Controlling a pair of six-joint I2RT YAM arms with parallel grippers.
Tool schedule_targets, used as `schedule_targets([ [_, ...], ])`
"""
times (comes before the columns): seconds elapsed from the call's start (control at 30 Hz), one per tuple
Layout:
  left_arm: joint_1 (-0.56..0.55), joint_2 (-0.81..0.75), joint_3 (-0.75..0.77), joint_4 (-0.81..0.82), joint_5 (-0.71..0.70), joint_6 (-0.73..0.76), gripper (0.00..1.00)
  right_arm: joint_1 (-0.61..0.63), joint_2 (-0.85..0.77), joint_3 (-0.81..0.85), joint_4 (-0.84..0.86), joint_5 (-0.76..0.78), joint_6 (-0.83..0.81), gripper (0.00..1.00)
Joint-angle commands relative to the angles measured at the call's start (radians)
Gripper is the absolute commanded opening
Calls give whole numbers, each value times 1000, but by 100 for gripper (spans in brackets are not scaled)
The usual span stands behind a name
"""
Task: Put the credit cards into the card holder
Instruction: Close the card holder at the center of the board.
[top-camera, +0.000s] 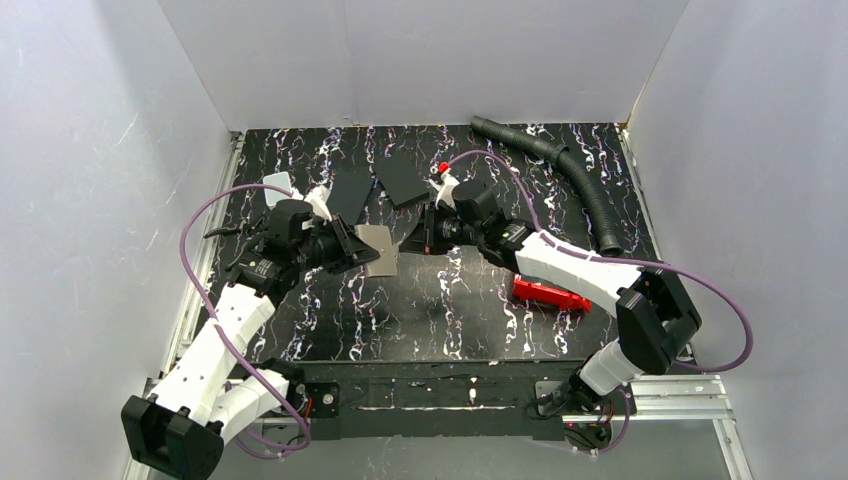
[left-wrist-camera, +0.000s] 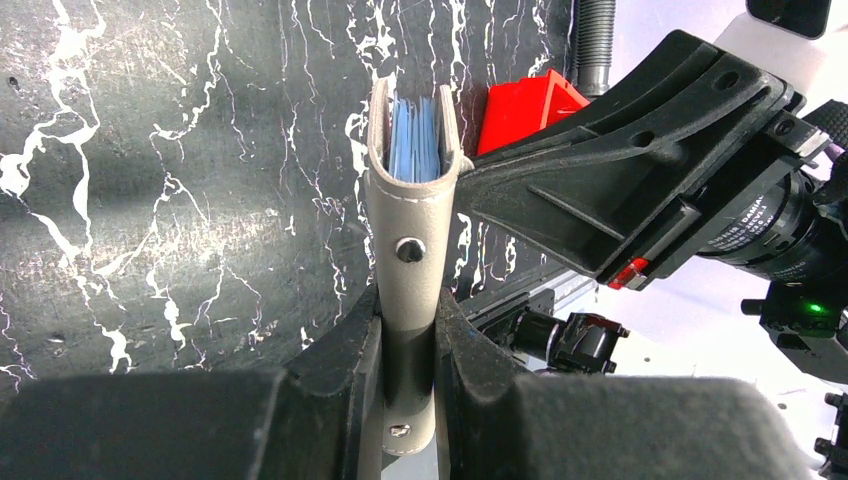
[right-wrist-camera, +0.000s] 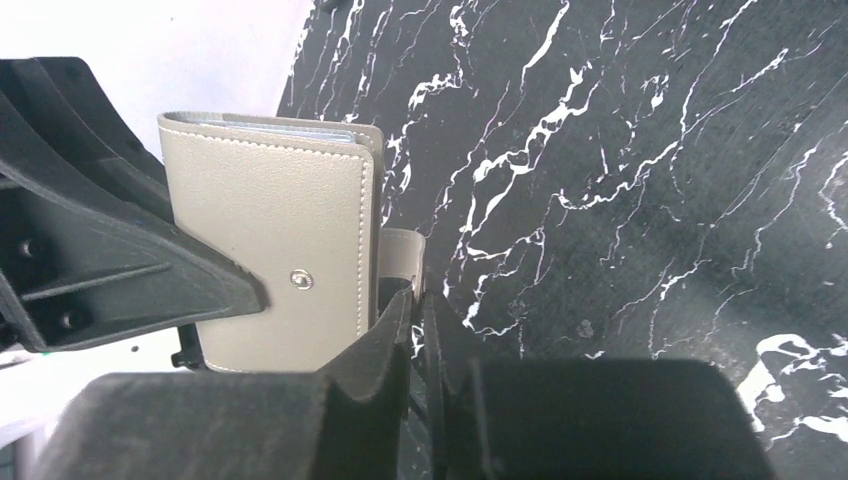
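The card holder (top-camera: 378, 250) is held up off the desk (top-camera: 470, 310), near the middle, between the two arms. The left tool (top-camera: 355, 248) has it clamped by its spine end, narrow fingers pressing on both grey covers, so the wallet stands out edge-on from the jaws. The right tool (top-camera: 418, 238) comes at it from the opposite side. Its fingers are drawn almost together on the small snap tab (right-wrist-camera: 400, 248) that sticks out past the cover's edge.

Both arms reach inward and low, forearms angled toward each other, wrists nearly meeting over the marbled black top.

From the left wrist you look straight down the wallet's open edge and see pale blue edges (left-wrist-camera: 415, 140) packed between the covers; cards or pocket lining, I cannot tell. The right wrist shows the flat grey face with its snap stud (right-wrist-camera: 297, 280) instead. The overhead view takes in the red tray (top-camera: 550, 295) under the right forearm, two black slabs (top-camera: 350, 195) behind, and a ribbed hose (top-camera: 570, 170).
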Motion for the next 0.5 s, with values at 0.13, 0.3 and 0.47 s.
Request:
schedule_targets([
  [0.13, -8, 21, -20, 21, -15, 24, 0, 6, -41, 7, 48, -3, -55, 1],
  [0.3, -32, 76, -99, 124, -13, -1, 0, 6, -55, -47, 48, -7, -101, 1],
  [0.47, -66, 165, -178, 268, -44, -66, 0, 6, -31, -135, 67, -14, -167, 1],
])
